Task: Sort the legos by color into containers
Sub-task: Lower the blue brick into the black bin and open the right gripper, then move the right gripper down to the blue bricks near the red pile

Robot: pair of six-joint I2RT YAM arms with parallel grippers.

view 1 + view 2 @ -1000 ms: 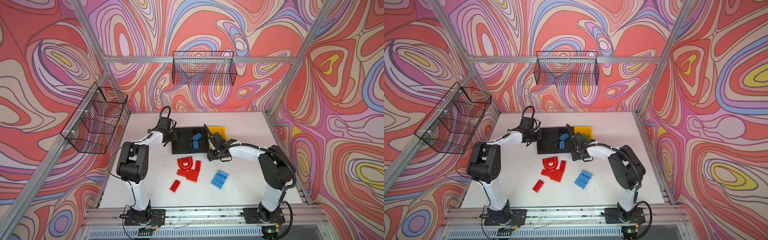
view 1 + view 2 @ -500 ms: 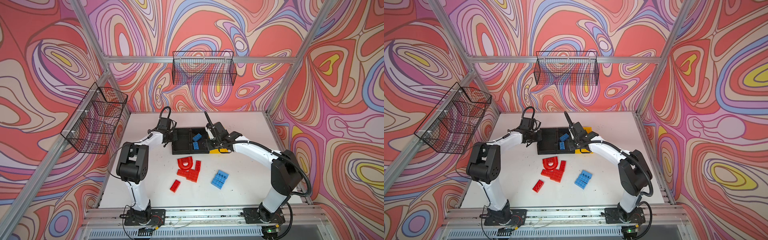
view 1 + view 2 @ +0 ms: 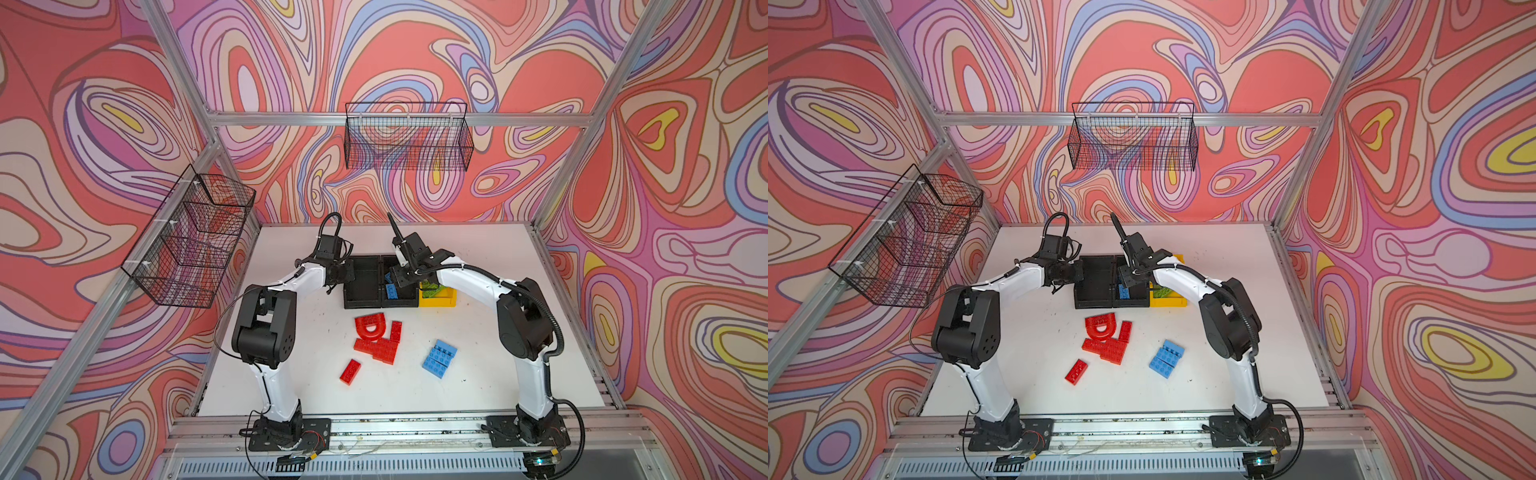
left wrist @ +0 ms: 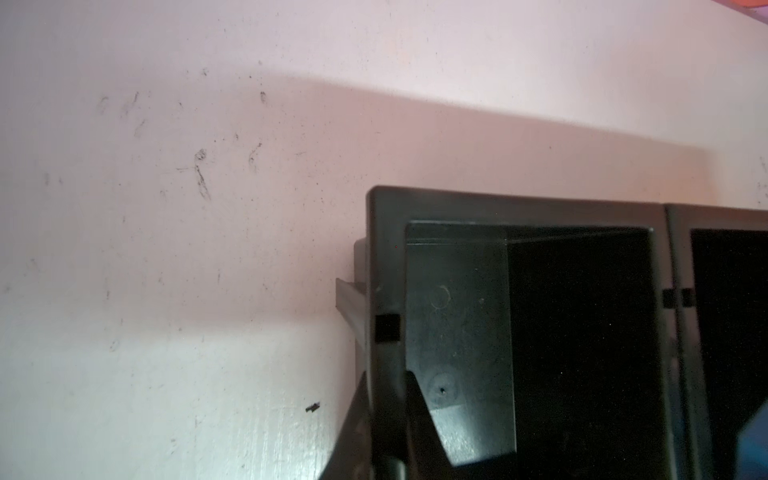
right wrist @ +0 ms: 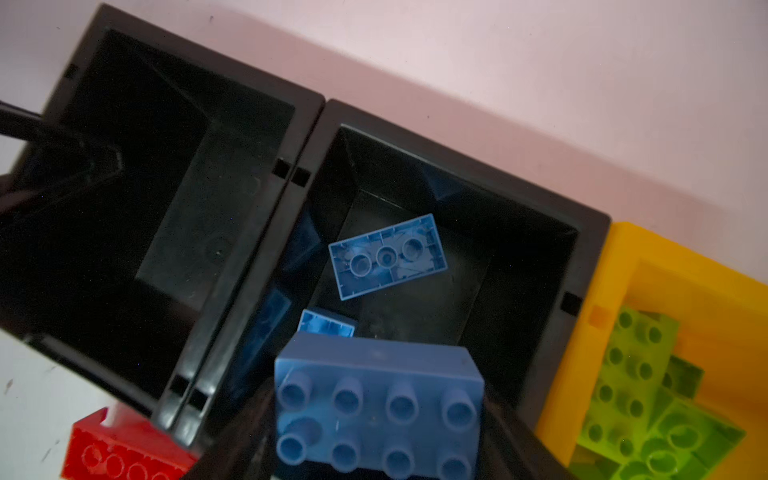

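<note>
left gripper [image 4: 388, 432]: clenched on the outer end wall of the left black bin [image 4: 511, 210], 1 finger [image 4: 424, 424] inside the wall, 1 outside. In both top views the arm lies low and reaches in from the left.

right gripper [image 5: 378, 440]: over the middle black bin [image 5: 457, 156], pointing down. A blue 2x4 brick [image 5: 378, 399] sits between the jaws, studs toward the wrist cam, with a dark finger at each short end. Can't tell if they press on it or stand clear of it. The brick covers the bin's near rim in the right wrist view.

3 bins joined in a row toward the back of the white table [image 3: 498, 353]. Left to right in the top views: black, black, yellow bin [image 3: 440, 300].

middle bin: 1 blue brick [image 5: 386, 255] lies underside-up on the floor. 1 more blue piece [image 5: 326, 324] is partly hidden behind the 2x4.

yellow bin: lime green bricks [image 5: 640, 374] piled up, count unclear.

on the table in front of the bins:
- red arch [image 3: 371, 328], with red bricks [image 3: 384, 349] bunched against it
- 1 lone red brick [image 3: 350, 371] nearer the front edge, apart from the bunch
- blue bricks [image 3: 439, 358] packed side by side to the right, well apart from the reds
</note>
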